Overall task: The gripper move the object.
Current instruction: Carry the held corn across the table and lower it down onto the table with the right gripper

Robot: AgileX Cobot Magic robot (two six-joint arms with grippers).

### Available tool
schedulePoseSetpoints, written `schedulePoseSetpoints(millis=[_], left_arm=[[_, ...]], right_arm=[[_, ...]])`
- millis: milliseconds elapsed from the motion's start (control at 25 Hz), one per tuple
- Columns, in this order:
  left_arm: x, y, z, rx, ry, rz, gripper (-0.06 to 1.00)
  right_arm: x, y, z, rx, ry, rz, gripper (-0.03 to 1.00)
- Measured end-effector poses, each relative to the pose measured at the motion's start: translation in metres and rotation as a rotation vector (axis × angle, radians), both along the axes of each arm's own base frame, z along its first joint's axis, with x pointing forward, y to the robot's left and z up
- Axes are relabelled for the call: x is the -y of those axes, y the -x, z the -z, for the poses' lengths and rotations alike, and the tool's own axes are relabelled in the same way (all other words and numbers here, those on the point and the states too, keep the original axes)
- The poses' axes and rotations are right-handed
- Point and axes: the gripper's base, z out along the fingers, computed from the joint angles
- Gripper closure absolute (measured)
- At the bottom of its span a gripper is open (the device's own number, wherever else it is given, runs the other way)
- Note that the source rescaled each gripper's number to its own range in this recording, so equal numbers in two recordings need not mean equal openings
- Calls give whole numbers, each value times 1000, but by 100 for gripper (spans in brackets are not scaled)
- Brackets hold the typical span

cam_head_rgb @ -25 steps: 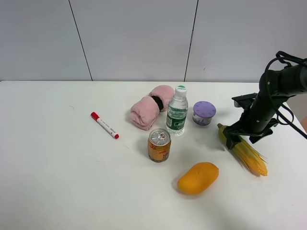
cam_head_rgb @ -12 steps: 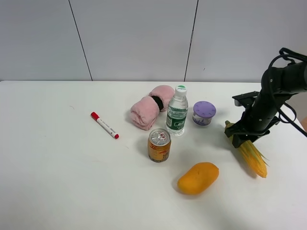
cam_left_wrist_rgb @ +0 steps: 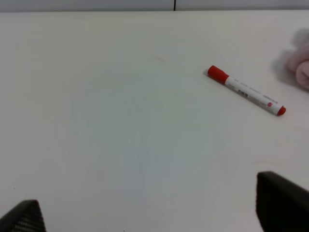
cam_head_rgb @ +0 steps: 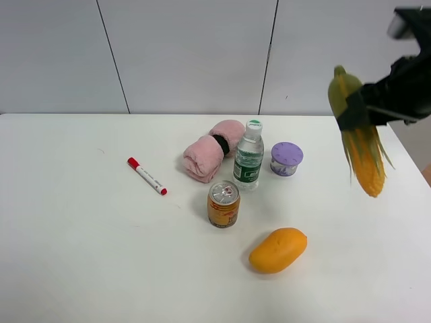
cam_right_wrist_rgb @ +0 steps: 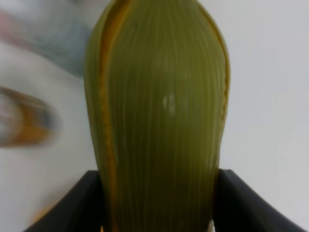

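The corn [cam_right_wrist_rgb: 159,111] held by the right gripper [cam_right_wrist_rgb: 157,208] fills that wrist view (both its ends are cut off), and everything beyond it is a blur. Only two dark finger corners of the left gripper [cam_left_wrist_rgb: 153,209] show, and the pink cloth [cam_left_wrist_rgb: 303,67] ahead of it is cut off.
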Motion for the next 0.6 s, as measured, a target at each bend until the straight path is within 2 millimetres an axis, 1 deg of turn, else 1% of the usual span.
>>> schedulePoseSetpoints(millis=[120,200,240,320,360,440,600], left_arm=[[0,0,0,0,0,0,-6],[0,0,0,0,-1,0,-6],[0,0,0,0,-1,0,-6],[0,0,0,0,-1,0,-6],[0,0,0,0,-1,0,-6],[0,0,0,0,-1,0,-6],[0,0,0,0,-1,0,-6]], right_arm=[[-30,10,-36,61,-82,-66,97],[-50,9,-49,83,-116,-92,97],[-50,9,-49,83,-116,-92,97],[-76,5,-54,94,-132,-132,97],[-89,0,-52,94,-126,-159,97],[-123,-4,-47,89,-121,-236,97],[-193,-17,-15,23,-72,-374,97]])
